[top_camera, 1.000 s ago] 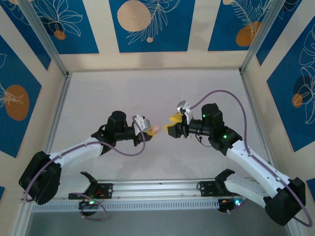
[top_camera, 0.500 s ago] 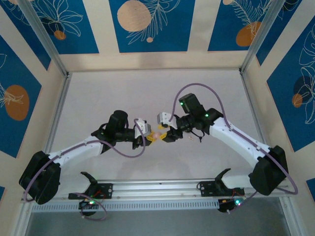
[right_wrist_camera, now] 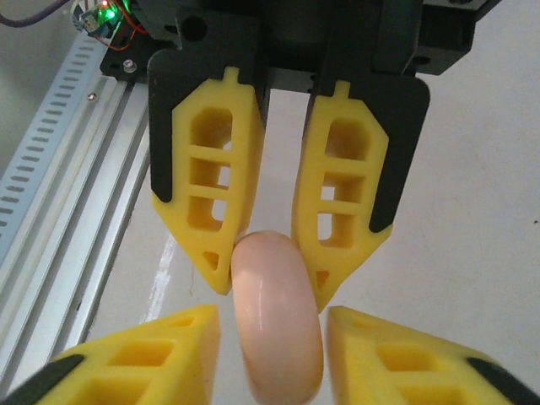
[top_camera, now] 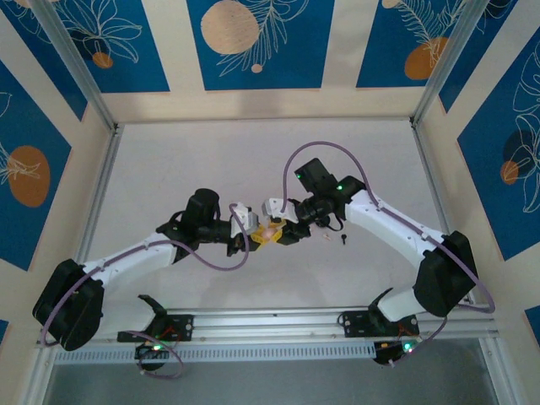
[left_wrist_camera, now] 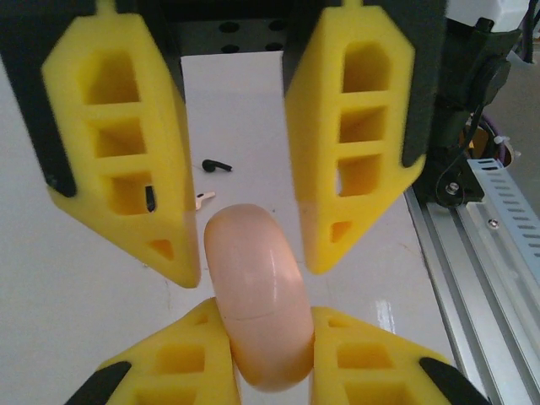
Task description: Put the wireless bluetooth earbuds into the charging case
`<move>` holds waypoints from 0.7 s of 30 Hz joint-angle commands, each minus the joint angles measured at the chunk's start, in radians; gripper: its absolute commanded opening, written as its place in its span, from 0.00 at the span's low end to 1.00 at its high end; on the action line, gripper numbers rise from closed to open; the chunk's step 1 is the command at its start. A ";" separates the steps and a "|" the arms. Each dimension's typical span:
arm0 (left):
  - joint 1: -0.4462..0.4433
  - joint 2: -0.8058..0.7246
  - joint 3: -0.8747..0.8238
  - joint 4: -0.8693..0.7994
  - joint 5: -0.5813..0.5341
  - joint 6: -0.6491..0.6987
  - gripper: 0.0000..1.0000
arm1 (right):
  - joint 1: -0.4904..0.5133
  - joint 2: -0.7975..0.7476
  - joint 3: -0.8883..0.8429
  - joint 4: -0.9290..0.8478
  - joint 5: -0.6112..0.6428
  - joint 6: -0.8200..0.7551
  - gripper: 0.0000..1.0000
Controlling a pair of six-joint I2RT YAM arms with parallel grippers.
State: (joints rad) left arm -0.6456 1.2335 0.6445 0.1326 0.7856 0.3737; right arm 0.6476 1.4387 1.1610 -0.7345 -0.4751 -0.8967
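The charging case (left_wrist_camera: 253,287), a smooth pale-pink oval, hangs closed above the table between both arms (top_camera: 268,228). My left gripper (left_wrist_camera: 266,337) is shut on its near end, yellow fingers pressed on both sides. My right gripper (right_wrist_camera: 272,337) faces it from the other side and straddles the case (right_wrist_camera: 277,337) with a gap at each finger, so it is open. In the left wrist view the right gripper (left_wrist_camera: 251,270) stands over the case's far end. One black earbud (left_wrist_camera: 217,165) lies on the table beyond, also seen from above as the earbud (top_camera: 344,239).
A small pale piece (left_wrist_camera: 205,199) lies on the table near the earbud. The slotted metal rail (left_wrist_camera: 498,211) runs along the table's near edge. Patterned walls (top_camera: 253,42) close in the white table (top_camera: 211,160) on three sides.
My right arm has swung left and brought its gripper to the case, and its jaws have narrowed around it. The left arm and the case have stayed in place.
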 commanded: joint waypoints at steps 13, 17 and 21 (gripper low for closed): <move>0.005 -0.039 -0.070 0.212 0.003 -0.077 0.56 | -0.148 -0.225 -0.246 0.364 -0.335 0.189 0.16; 0.006 -0.036 -0.071 0.243 0.028 -0.096 0.56 | -0.192 -0.257 -0.348 0.532 -0.434 0.324 0.16; 0.006 -0.032 -0.072 0.275 0.060 -0.123 0.56 | -0.195 -0.255 -0.393 0.628 -0.452 0.400 0.16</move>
State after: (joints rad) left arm -0.6453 1.2125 0.5823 0.3447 0.7910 0.2825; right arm 0.4557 1.1946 0.7918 -0.2398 -0.8330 -0.6018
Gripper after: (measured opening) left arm 0.561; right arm 0.182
